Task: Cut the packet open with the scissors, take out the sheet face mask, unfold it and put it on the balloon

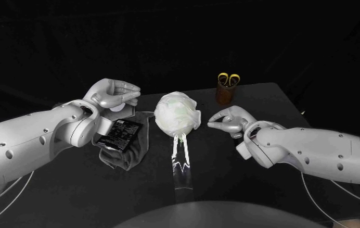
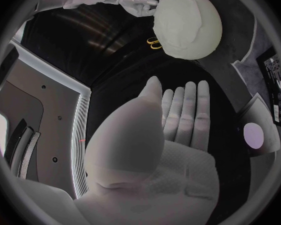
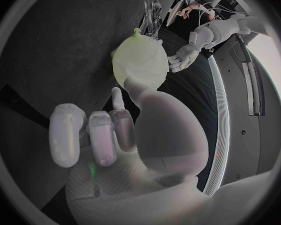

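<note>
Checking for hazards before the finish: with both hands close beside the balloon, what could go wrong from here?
1. The balloon sits on a slim clear stand. The right hand has its fingers right at the balloon's side, so a small push might tip it.
2. The sheet face mask lies wrinkled over the balloon. It may bunch or slide off if the right hand or the left hand drags it.
</note>
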Controlling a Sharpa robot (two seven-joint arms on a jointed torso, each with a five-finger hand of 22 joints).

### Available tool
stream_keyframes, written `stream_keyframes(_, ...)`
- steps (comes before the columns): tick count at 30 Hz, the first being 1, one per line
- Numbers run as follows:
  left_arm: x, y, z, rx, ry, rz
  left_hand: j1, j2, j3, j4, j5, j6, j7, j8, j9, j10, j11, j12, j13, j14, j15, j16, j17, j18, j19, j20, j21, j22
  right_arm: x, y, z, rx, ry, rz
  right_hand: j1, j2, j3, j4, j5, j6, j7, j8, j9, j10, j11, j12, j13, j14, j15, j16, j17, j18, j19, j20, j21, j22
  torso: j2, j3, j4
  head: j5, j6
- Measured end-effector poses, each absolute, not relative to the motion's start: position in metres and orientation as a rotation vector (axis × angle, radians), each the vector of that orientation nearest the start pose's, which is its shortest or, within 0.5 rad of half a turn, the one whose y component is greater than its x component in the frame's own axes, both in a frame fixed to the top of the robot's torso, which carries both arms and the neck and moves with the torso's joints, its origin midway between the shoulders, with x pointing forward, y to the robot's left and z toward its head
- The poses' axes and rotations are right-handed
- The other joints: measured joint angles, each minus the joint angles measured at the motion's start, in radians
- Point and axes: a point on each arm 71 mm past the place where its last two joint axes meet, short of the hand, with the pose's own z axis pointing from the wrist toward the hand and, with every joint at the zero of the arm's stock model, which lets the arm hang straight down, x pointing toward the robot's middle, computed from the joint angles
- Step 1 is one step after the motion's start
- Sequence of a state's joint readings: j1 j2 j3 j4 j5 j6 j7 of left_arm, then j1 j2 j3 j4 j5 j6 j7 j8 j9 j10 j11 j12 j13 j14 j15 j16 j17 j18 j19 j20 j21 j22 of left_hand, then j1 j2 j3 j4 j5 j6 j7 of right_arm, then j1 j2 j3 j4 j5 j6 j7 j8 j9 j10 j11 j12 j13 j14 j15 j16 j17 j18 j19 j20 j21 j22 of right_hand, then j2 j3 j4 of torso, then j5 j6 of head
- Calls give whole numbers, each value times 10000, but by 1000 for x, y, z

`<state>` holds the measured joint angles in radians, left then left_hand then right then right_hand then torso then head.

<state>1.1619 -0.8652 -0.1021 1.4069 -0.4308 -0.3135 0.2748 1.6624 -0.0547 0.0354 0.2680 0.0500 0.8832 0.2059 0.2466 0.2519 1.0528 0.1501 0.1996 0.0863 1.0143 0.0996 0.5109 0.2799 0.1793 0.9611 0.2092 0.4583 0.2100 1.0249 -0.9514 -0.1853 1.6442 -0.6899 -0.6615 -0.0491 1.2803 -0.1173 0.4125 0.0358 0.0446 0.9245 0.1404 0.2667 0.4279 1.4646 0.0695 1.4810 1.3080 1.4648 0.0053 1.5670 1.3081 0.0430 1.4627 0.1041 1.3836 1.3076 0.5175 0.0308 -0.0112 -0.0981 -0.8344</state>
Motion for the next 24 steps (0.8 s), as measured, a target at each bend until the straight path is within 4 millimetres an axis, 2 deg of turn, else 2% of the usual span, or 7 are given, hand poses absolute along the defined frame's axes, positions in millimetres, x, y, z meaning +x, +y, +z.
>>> stream_keyframes(4,473,254,-236,-8134,16804,-11876,-142,46,-19,177,0,332,-206,204,38,837,-335,328,84,1289,-441,1160,669,0,916,-493,921,467,391,-241,-301,7221,17836,7922,195,82,101,-101,0,251,-93,0,-28,21,-91,80,-3,16,-93,3,0,-1,1,1,128,-4,-8,-3,0,97,-26)
stream_keyframes(8,457,253,-247,-8653,17231,-11796,-786,84,-202,194,0,456,-326,346,43,1137,-495,477,159,2107,-656,2502,1522,-12,1493,-806,1825,985,382,-235,-300,5961,17303,8258,333,119,221,-221,0,351,-140,0,-68,22,-160,80,-7,4,-152,3,-1,-1,38,-37,213,-3,-9,-2,0,156,-53)
stream_keyframes(16,439,242,-266,-9717,17992,-11362,-1787,67,-925,215,-4,507,-456,771,151,1432,-661,1181,615,2671,-869,5137,3958,-92,1716,-1097,3429,2024,374,-228,-290,3737,15868,8788,455,77,265,-319,0,386,-100,-82,-171,22,-160,-99,-4,17,-164,-3,-8,-1,28,-79,-96,1,14,-6,-16,248,-107)
stream_keyframes(20,434,234,-274,-10149,18357,-11056,-2137,106,-1314,217,-4,360,-471,902,189,1287,-640,1367,784,2473,-892,5133,3874,-100,1411,-1065,3736,2265,374,-228,-286,3365,15232,8966,490,35,368,-329,40,211,73,-397,-341,-421,-89,-1658,2,17,-164,-457,-8,289,-939,-44,-1830,3,22,-4,-18,290,-149)
stream_keyframes(21,434,233,-275,-10240,18424,-10979,-2141,109,-1420,216,-4,273,-426,933,196,1099,-613,1370,811,2167,-840,4866,3521,-101,1265,-1038,3769,2311,374,-228,-285,3327,15104,9006,441,-71,433,-315,40,150,129,-484,-386,-988,-76,-2661,-101,9,-156,-929,-8,479,-1549,5,-2860,4,24,-2,-18,300,-155)
stream_keyframes(23,432,230,-278,-10417,18540,-10814,-2140,109,-1596,226,-4,103,-370,984,208,833,-529,1371,855,1771,-753,4593,3287,-102,1023,-985,3771,2360,375,-229,-283,3331,14889,9114,291,-220,532,-218,78,-45,218,-620,-452,-2894,39,-5667,-1760,-900,-28,-2541,-1247,990,-3310,85,-5754,-172,25,2,-18,321,-177)
stream_keyframes(24,432,228,-280,-10509,18589,-10722,-2140,110,-1622,231,-4,75,-343,1005,209,778,-514,1371,862,1680,-726,4530,3245,-103,977,-961,3771,2366,376,-229,-281,3383,14801,9170,267,-244,562,-183,78,-72,239,-621,-458,-3418,69,-6597,-2378,-1224,1,-3076,-1807,1185,-3792,107,-6643,-427,25,4,-18,325,-184)
